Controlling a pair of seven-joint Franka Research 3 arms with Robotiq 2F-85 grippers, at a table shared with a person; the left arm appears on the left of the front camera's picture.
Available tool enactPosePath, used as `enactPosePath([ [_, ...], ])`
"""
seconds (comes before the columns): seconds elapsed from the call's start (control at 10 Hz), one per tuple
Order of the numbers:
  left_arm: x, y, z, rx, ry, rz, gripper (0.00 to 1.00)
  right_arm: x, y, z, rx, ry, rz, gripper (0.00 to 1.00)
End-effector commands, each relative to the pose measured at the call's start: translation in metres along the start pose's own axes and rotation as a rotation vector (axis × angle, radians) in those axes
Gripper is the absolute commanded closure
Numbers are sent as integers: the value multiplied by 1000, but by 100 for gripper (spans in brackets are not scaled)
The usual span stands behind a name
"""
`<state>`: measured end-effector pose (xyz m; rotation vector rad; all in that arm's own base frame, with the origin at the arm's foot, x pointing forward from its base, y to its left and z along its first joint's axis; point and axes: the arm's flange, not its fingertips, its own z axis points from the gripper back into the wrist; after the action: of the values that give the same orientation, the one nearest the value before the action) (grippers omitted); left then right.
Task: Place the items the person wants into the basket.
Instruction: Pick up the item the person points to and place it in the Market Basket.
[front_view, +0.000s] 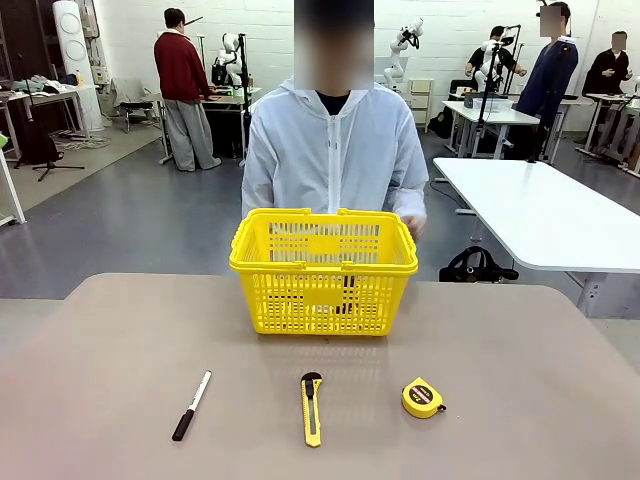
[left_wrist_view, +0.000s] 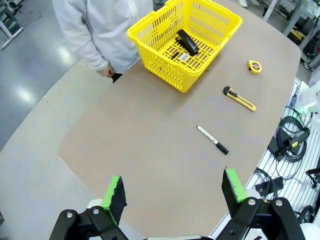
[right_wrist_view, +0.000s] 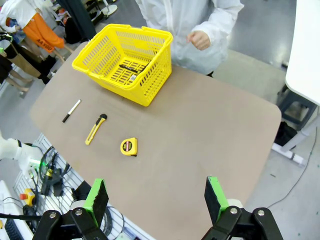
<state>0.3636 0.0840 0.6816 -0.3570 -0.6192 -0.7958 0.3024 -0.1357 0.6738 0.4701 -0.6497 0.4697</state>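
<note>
Front view, rounded yellow-blk tape measure (front_view: 423, 397), lattice yellow basket (front_view: 323, 268) behind, L claw (left_wrist_view: 173, 185), R claw (right_wrist_view: 156, 192) both released

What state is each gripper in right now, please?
Left gripper: open, holding nothing.
Right gripper: open, holding nothing.

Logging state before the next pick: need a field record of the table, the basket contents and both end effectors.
basket: yellow, far middle of the table
in basket: black object, kind unclear
near side, robot's left to right: marker, utility knife, tape measure
left end effector: open, empty, above the table
right end effector: open, empty, above the table
person: behind the basket, hand near its rim
</note>
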Motion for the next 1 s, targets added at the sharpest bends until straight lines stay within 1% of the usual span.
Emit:
enactPosePath([
  [0.0, 5, -2, 1, 14, 19, 3, 1, 1, 0, -1, -1, -1, 2, 0],
  [0.9, 5, -2, 1, 14, 19, 3, 1, 1, 0, -1, -1, -1, 2, 0],
])
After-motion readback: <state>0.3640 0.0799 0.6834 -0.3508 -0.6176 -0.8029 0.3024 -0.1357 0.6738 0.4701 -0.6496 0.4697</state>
